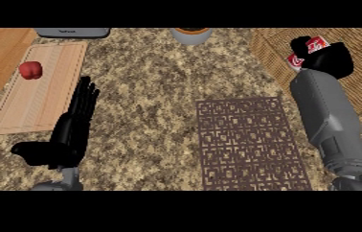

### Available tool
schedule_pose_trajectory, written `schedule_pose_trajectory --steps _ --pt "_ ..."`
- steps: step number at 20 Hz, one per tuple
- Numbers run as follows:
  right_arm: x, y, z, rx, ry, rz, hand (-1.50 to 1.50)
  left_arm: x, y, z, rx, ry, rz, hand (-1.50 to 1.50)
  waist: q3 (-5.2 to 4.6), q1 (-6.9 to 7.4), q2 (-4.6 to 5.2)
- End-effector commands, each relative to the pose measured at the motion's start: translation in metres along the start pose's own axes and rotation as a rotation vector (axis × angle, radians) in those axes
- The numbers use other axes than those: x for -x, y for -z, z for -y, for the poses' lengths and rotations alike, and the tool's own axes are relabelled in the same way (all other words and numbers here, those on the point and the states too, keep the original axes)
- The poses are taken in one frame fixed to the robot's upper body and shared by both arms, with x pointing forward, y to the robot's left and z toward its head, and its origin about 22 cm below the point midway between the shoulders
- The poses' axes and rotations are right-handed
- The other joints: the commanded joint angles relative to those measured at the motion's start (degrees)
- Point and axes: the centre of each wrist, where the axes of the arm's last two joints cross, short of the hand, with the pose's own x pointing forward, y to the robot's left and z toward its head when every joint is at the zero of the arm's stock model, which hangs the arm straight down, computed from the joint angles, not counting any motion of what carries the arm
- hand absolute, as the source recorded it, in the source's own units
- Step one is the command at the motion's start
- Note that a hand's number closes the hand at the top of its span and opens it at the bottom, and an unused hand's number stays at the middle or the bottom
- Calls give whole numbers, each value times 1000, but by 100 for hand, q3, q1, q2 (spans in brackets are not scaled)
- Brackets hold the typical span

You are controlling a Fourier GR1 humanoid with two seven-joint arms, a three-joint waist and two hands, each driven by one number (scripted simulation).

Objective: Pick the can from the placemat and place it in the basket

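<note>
A red and white can (308, 50) is held in my right hand (331, 58), whose fingers curl round it; only parts of the can show. Hand and can are over the woven basket (270, 48) at the upper right. The brown patterned placemat (249, 142) lies on the counter in front of the basket, with nothing on it. At the left, my left hand (71, 128) rests open, fingers straight and pointing away from me.
A wooden cutting board (42, 89) with a red pepper-like item (30, 70) lies at the far left. A grey appliance (73, 32) and a round pot (191, 34) stand at the counter's back edge.
</note>
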Motion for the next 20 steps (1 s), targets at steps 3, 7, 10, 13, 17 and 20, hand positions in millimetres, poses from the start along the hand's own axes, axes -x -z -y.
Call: schedule_pose_trajectory --steps 3,7,10,13,17,20 --pt "10 -9 -12 -35 -45 -93 -150 2 1 -10 -8 5 8 0 20 -3 24" --pt "11 0 -7 -11 56 -58 -150 8 9 6 5 12 13 0 22 -26 26" --pt "37 20 -9 55 119 -13 -150 -4 -4 -15 6 14 -6 0 24 -36 7" --pt "17 8 -3 112 182 30 -150 6 -2 -7 -19 6 13 0 21 -29 12" --pt "14 14 5 233 188 49 -150 -6 0 -6 -9 -6 -5 0 18 -36 0" --pt "12 16 13 285 195 41 -150 4 -8 -4 -7 14 -1 0 15 -83 -16"
